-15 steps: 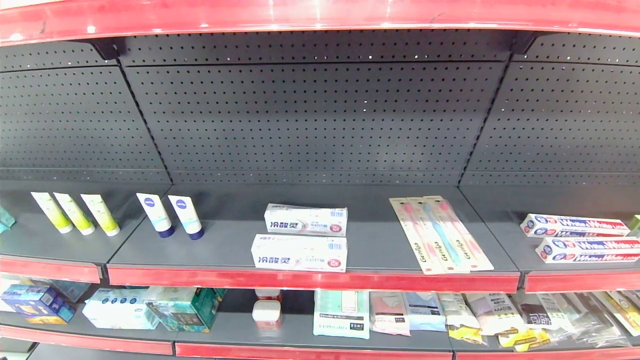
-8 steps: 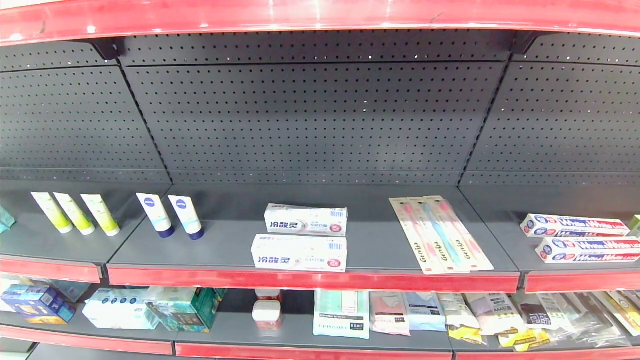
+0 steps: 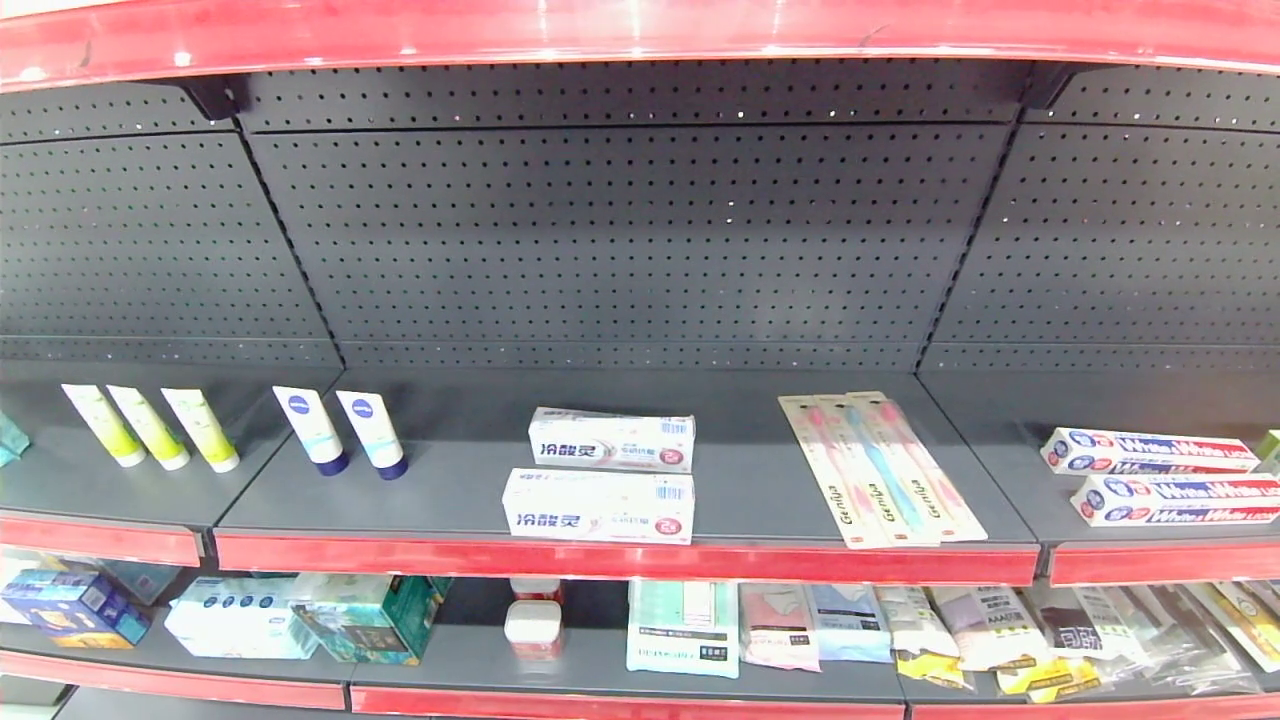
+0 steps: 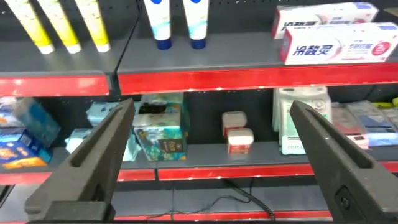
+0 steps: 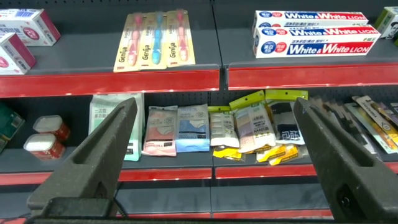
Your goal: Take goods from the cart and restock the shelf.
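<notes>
The dark shelf (image 3: 460,480) with a red front edge carries two white toothpaste boxes (image 3: 600,505) in the middle, toothbrush packs (image 3: 880,470) to their right and white-and-blue tubes (image 3: 340,430) to their left. My left gripper (image 4: 211,155) hangs open in front of the shelf, below the toothpaste boxes (image 4: 336,43), with nothing between its fingers. My right gripper (image 5: 214,155) is also open and holds nothing, facing the lower shelf under the toothbrush packs (image 5: 152,40).
Yellow-green tubes (image 3: 150,425) lie at the far left and red-and-blue toothpaste boxes (image 3: 1160,475) at the far right. The lower shelf holds boxes (image 3: 240,615), small jars (image 3: 533,625) and several packets (image 3: 800,625). The pegboard wall (image 3: 630,230) behind is bare.
</notes>
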You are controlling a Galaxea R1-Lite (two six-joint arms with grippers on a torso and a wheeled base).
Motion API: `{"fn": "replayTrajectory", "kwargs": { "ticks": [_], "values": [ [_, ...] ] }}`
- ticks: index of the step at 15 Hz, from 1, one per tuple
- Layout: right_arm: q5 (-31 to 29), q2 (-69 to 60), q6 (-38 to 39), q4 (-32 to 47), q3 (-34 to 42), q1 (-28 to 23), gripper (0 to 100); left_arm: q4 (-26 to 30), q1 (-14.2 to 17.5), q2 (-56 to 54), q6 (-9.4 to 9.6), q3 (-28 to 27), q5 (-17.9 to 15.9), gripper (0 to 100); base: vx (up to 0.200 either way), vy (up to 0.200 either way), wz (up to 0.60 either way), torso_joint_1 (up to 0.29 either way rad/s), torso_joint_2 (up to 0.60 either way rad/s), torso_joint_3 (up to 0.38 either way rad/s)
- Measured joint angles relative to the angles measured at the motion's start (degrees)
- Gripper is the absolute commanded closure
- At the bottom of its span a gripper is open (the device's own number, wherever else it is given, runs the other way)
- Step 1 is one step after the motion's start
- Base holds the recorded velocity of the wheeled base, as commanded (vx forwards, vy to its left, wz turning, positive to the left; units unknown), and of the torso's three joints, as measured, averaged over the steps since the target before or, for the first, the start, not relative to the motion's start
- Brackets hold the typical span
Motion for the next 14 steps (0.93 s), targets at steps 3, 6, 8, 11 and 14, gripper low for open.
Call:
{"fn": "replayTrajectory", "kwargs": {
  "ticks": [3, 6, 8, 11, 14],
  "values": [
    [0.0, 0.0, 0.1, 0.0, 0.0, 0.0, 0, 0.0, -0.3, -1.4, -0.13, 0.0, 0.1, 0, 0.000, 0.000, -0.40, 0.000, 0.00, -0.002],
    [-0.1, 0.0, 0.1, 0.0, 0.0, -0.1, 0, -0.1, -0.3, -2.2, -0.20, 0.0, 0.1, 0, 0.000, 0.000, -0.20, -0.001, 0.00, -0.001],
    [-0.1, 0.0, 0.2, 0.0, 0.0, 0.0, 0, 0.0, 0.0, -2.7, -0.24, 0.0, 0.1, 0, 0.000, 0.000, 0.00, 0.000, 0.00, 0.000],
    [-0.1, 0.0, 0.1, 0.0, 0.0, -0.1, 0, 0.0, 0.3, -3.5, -0.27, 0.1, 0.1, 0, 0.000, 0.000, 0.00, 0.000, 0.00, 0.000],
    [-0.2, 0.0, 0.0, 0.0, 0.0, -0.1, 0, -0.2, 0.4, -4.1, -1.23, 0.1, 0.1, 0, 0.000, 0.000, 0.00, 0.000, 0.00, 0.000]
  ]
}}
